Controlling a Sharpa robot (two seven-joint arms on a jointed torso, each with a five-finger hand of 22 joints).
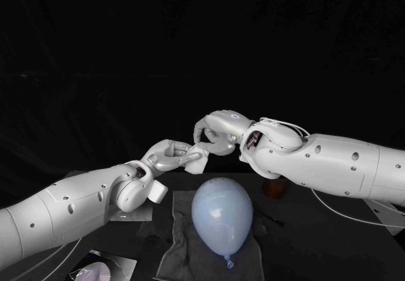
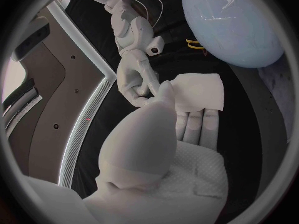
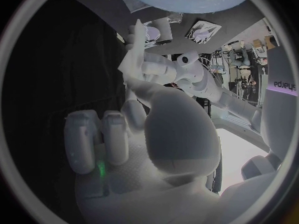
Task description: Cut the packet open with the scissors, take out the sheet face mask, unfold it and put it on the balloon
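Holding a folded white sheet face mask (image 1: 196, 163) between them, the two hands meet in the air just above the far end of the pale blue oval balloon (image 1: 222, 212). The balloon lies on a grey cloth (image 1: 179, 249) on the black table (image 1: 321, 257). The left hand (image 1: 171, 155) has its fingers (image 2: 201, 124) stretched flat under the mask, thumb pressed on its edge. The right hand (image 1: 221, 132) curls in and pinches a corner of the mask between thumb and fingertip. A silvery packet (image 1: 103, 272) lies near the robot's left side, seemingly emptied. Cutting and taking out look done. The mask is not yet unfolded, so spreading it and laying it on the balloon remain.
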